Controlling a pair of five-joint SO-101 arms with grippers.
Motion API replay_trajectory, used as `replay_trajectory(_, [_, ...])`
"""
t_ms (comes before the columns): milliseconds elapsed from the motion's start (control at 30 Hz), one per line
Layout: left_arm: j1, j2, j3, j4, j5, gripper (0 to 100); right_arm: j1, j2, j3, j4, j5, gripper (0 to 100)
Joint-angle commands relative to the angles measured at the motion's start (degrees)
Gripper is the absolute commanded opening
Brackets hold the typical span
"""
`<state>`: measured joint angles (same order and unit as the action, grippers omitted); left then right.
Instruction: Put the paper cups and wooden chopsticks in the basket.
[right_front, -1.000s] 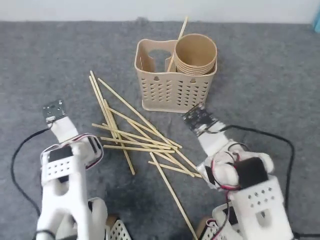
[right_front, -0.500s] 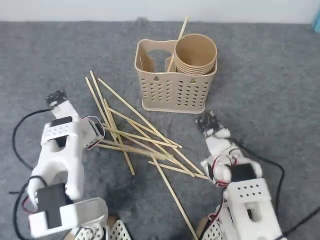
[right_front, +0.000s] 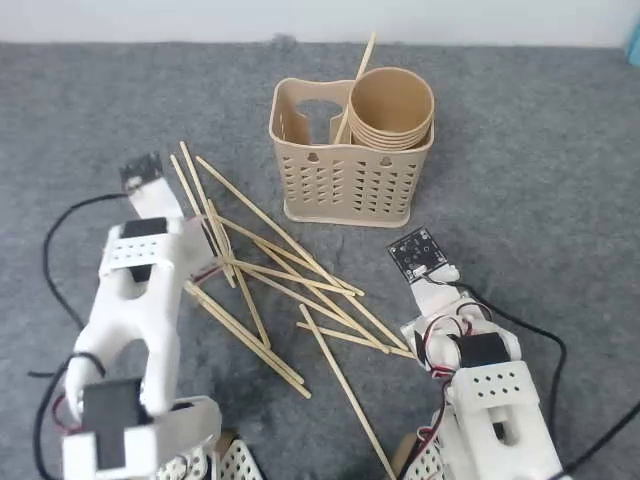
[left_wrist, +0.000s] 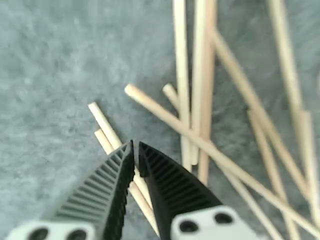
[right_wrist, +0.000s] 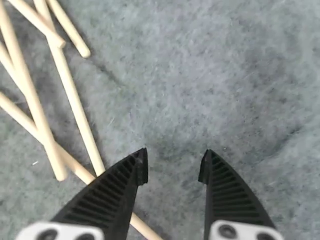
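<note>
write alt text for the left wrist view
A black claw, nearly shut, hangs over two chopsticks lying side by side on grey carpet. Other sticks lie crossed in a loose pile nearby.

Left gripper (left_wrist: 136, 145) over wooden chopsticks (left_wrist: 181, 60)
Jaws almost together above two stick ends; others cross on grey carpet (left_wrist: 50, 50).

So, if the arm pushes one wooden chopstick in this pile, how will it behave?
Probably stiff and light: the chopstick is a thin, straight wooden stick. Its end looks round, so it may roll on the carpet. The sticks lie crossed, so pushing one would likely shift others.
</note>
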<state>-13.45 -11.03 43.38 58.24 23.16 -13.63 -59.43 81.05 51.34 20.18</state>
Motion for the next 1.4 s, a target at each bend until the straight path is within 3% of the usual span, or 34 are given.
replay_trajectory(0, [0.26,-7.74,-5.41,4.75,0.53,1,0.57,-1.01,-1.05,0.40,0.44,18.3])
replay_trajectory(167, [0.62,-17.49,-9.01,8.88,0.44,1,0.66,-1.01,-1.05,0.40,0.44,18.3])
replay_trajectory(333, [0.44,-20.04,-8.13,7.91,0.62,2,0.66,-1.01,-1.05,0.66,0.44,18.3])
replay_trajectory(567, [2.37,-11.34,-3.56,3.43,7.74,26,0.57,-0.66,-1.05,0.75,0.44,18.3])
replay_trajectory(633, [2.64,-8.44,-2.24,0.88,9.23,28,0.57,-0.66,-1.05,0.75,0.44,18.3])
replay_trajectory(800, [3.96,-0.79,-0.57,-5.27,10.55,28,0.57,-0.57,-1.05,0.75,0.44,18.3])
replay_trajectory(1000, [4.40,7.74,-1.27,-6.59,11.96,28,0.57,-0.57,-1.05,0.48,0.44,18.3])
replay_trajectory(1367, [4.75,9.93,-4.18,-6.68,6.95,1,0.75,-0.66,-1.23,0.66,0.44,18.3])
